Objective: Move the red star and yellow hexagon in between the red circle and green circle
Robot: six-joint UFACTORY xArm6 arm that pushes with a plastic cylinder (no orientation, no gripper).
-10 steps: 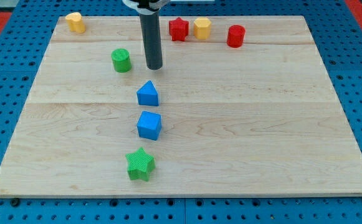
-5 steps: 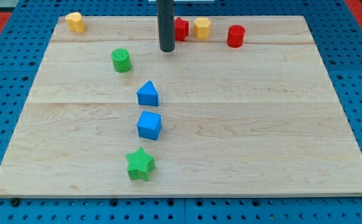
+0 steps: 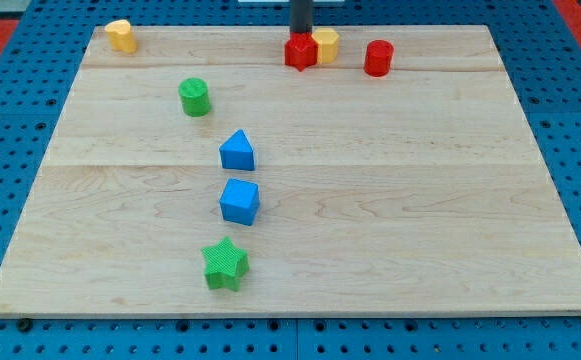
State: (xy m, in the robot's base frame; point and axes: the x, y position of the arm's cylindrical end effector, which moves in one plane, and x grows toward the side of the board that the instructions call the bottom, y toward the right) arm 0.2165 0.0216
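Nearest the view's bottom, a green star (image 3: pixel 225 265) is seen on the wooden board (image 3: pixel 420 200), with a blue cube (image 3: pixel 240 201) just above it and a blue triangular block (image 3: pixel 237 150) above that, the three forming a near-vertical line left of centre. Further up and to the view's left, the green circle (image 3: pixel 195 97) is found standing alone, and a yellow block (image 3: pixel 121 36) of unclear shape is placed at the top left corner. Along the top edge, the red star (image 3: pixel 301 52) is set touching the yellow hexagon (image 3: pixel 325 45), with the red circle (image 3: pixel 378 58) near on the view's right. The rod is held upright, entering from the view's top; my tip (image 3: pixel 301 36) is placed right behind the red star, apparently touching it, and nothing is grasped by it.
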